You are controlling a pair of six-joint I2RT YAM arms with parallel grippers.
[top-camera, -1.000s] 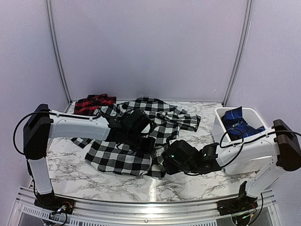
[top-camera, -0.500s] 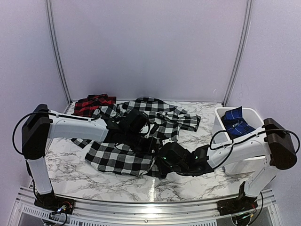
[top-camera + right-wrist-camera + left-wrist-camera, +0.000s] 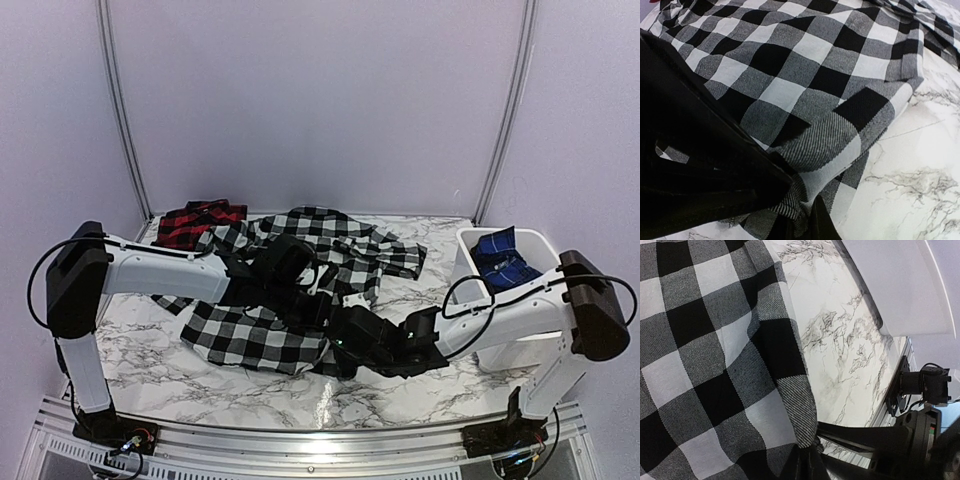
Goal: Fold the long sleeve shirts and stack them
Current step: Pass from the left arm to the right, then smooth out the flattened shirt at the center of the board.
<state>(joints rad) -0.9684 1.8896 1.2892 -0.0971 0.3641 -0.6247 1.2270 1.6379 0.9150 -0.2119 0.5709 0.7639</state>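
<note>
Left hand (image 3: 807,460) is clenched on a fold of the black-and-white shirt (image 3: 705,365); in its wrist view the cloth gathers to a point between the closed fingers. Your right hand (image 3: 802,215), just beside the left hand and nearer the arm bases, pinches the same shirt at its near hem, where the edge bunches between the fingertips.

Location of the work:
- The black-and-white shirt lies spread but rumpled on the tabletop (image 3: 200,385), running away from both hands toward the back wall.
- The red-and-black shirt (image 3: 195,220) lies crumpled well beyond the left hand, touching the far edge of the first shirt.
- A white bin (image 3: 500,232) holding blue cloth stands outboard of the right hand.

Handling, as a judgement: treat the flannel as light, soft and limp. It should hold no shape, drape from any grip point and drag easily over the smooth marble. A pinch may take several layers at once. Expect the best control at a hem corner or shoulder seam. With both hands this near each other, the cloth between them will probably sag rather than pull flat.
</note>
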